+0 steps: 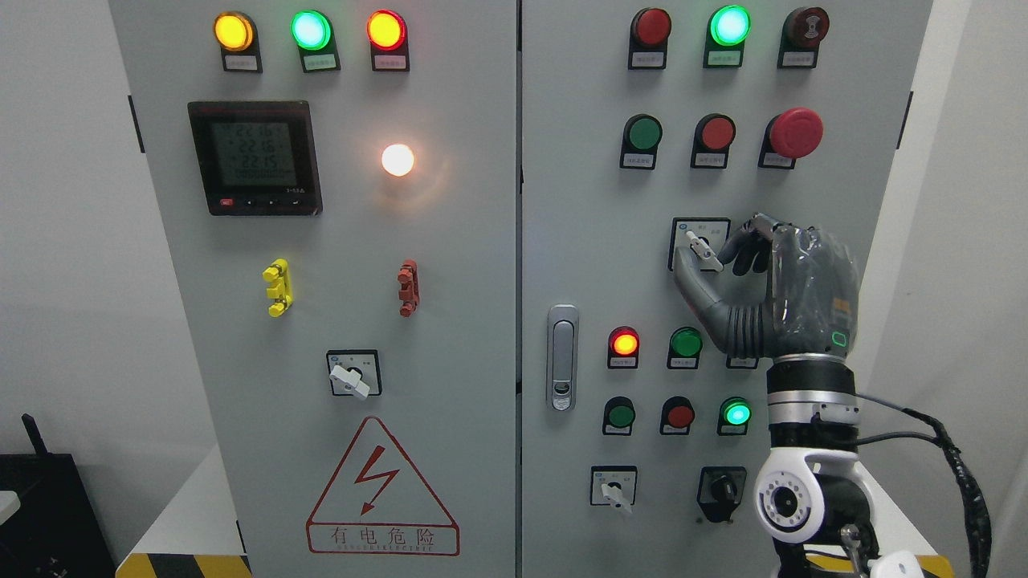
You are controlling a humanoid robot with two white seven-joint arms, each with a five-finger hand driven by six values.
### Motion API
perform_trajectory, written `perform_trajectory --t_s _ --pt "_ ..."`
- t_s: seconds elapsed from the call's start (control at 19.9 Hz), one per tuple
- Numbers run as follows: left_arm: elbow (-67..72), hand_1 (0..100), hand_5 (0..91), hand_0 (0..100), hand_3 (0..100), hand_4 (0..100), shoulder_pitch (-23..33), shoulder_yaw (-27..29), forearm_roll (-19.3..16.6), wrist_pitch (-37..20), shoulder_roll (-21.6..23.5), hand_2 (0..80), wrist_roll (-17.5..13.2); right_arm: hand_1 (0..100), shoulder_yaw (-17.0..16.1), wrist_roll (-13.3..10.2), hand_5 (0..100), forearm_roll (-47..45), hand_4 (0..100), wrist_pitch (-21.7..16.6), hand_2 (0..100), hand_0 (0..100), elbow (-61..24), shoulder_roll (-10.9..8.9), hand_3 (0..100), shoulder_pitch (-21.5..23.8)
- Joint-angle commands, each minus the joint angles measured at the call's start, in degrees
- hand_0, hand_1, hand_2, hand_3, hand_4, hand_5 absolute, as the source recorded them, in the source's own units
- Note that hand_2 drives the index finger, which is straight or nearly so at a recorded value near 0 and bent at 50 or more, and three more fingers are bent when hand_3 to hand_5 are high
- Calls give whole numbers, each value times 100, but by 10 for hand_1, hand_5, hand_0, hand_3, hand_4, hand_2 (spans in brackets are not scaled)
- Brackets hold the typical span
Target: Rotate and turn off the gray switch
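The gray rotary switch (pixel 700 249) sits on a white square plate in the middle of the right cabinet door (pixel 578 241). Its pale lever points down to the right. My right hand (pixel 705 258) comes up from the lower right, palm turned towards the panel. The thumb (pixel 692 282) lies under and left of the lever, and the dark fingertips (pixel 737 250) press in from the right, so the hand is shut on the lever. The hand hides the plate's right part. My left arm does not show.
Lit and unlit round buttons surround the switch, with a red mushroom button (pixel 795 132) above it. Similar rotary switches sit on the left door (pixel 351 377) and at the lower right (pixel 614 490), beside a black knob (pixel 720 490). A door latch (pixel 562 357) is left of my hand.
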Motion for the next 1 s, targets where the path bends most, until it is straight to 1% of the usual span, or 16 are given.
perform_trajectory --t_s 0.0,0.35,0.95 --pt "132 389 0 120 0 0 0 185 -44 5 0 0 1 443 41 12 1000 1 844 71 678 251 55 -87 841 -38" --pt "132 389 0 120 0 0 0 185 -44 5 0 0 -8 445 85 12 1000 1 846 89 690 270 81 -87 849 -65" --pt "132 389 0 120 0 0 0 185 -44 5 0 0 -8 464 102 12 1000 1 853 115 705 393 90 -87 872 -91"
